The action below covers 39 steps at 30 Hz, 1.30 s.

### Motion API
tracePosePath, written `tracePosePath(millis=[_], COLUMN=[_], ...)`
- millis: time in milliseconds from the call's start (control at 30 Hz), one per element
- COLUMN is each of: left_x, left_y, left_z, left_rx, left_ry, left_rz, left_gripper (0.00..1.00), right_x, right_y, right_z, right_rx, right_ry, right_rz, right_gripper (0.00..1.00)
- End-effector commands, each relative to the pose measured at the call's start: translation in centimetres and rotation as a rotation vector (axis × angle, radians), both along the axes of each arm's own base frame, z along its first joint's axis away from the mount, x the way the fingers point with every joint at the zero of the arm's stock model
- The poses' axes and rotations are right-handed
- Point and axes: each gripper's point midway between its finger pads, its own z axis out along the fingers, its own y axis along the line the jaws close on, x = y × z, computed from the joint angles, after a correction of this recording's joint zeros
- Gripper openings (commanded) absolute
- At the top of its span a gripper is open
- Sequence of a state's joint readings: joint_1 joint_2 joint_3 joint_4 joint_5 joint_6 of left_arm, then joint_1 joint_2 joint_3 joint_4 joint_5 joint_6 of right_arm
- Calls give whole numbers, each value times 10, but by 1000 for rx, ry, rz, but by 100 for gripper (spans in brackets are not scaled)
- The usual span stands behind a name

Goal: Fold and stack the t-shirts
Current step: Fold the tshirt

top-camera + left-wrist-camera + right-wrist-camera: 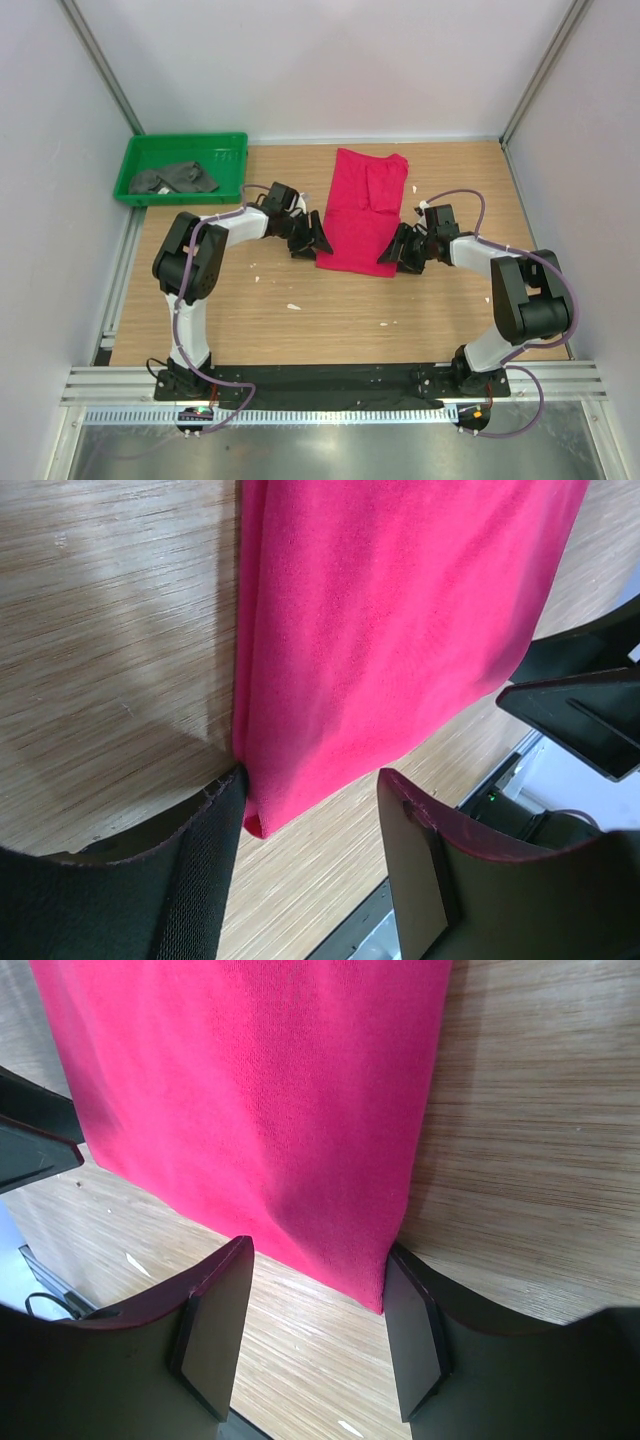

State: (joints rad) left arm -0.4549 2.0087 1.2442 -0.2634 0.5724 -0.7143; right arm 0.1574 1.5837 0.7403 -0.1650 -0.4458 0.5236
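Observation:
The crimson-red t-shirt (362, 208) lies folded into a long strip on the wooden table, running from the back towards me. My left gripper (312, 240) is open at its near left corner; in the left wrist view (310, 810) that corner (255, 815) sits between the fingers, touching the left one. My right gripper (398, 250) is open at the near right corner; in the right wrist view (315, 1290) the corner (370, 1285) lies against the right finger. The dark grey t-shirt (175, 180) lies crumpled in the green tray (232, 152).
The green tray stands at the back left corner of the table. Grey walls enclose the table on three sides. Small white flecks (293, 306) lie on the wood in front of the shirt. A black rail (330, 380) holds the arm bases.

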Motion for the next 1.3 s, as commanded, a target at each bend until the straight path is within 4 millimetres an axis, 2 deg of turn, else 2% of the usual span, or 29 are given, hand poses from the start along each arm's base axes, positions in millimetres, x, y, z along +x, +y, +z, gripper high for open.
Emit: tracePosePath(millis=[0,433,767,833,1100,1233,1267], left_x=[-23,-3,1,2,1,0,-1], left_y=[34,36,27,24,20,19,19], left_z=[-48,-54,-60,-62,-66,-69,-70], left_rx=[197,227,158,143,121,114,112], left_ry=[74,33,53,60,84,98,102], left_rz=[-1,-37,-22,-22,-14,-16,-16], left_gripper=[59,59,57,56,50,44,41], right_x=[-39,-28,-22,-24,-42,-41,-40], right_y=[-44,-59,-51,-43,-29,-27,-22], right_z=[-48,-54,-56,-55,-68,-69,-68], right_rx=[-236,-279,-238,-189,-132,-118,-94], right_ry=[147,156,159,178,246,249,244], right_rz=[-35,-54,-29,-16,-27,-32,-27], right_gripper=[61,61,61,61,52,46,41])
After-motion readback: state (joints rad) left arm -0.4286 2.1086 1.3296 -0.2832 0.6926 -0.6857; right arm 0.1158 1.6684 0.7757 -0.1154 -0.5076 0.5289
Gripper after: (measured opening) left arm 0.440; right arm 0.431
